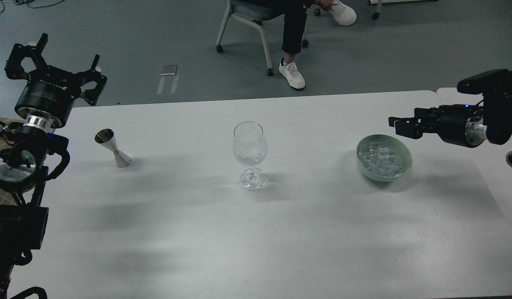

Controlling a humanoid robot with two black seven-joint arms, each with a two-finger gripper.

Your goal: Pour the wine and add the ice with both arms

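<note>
- Standing upright at the middle of the smooth, matte white table (280,232) is a clear, stemmed wine glass with a rounded bowl (250,145) and a round foot; its bowl looks empty.
- Left of the glass, well apart from it, a shiny silver metal jigger shaped like two cones joined at a narrow waist (113,147) stands on the table, leaning in this view, its open mouth towards the upper left.
- Right of the glass, also well apart, a pale green, smooth round ceramic-looking bowl (402,170) sits on the table and holds the ice (383,160), a heap of small, clear, glassy cubes that fills its bottom.
- The left gripper (54,62), black and angular on a thick cylindrical wrist with a silver ring, hangs above the table's far left corner; its fingers (96,77) are spread wide with nothing between them, and it is clear of the jigger.
- The right gripper (395,123), black and blocky, points leftwards over the table just above and beside the bowl's far rim; it is seen edge-on, so I cannot tell whether its fingers are apart or together, and it touches nothing that I can see.
- Beyond the table, on the grey floor (156,33), a seated person's dark trouser leg and white trainer (292,74) show beside a metal-legged wheeled chair (243,25).
</note>
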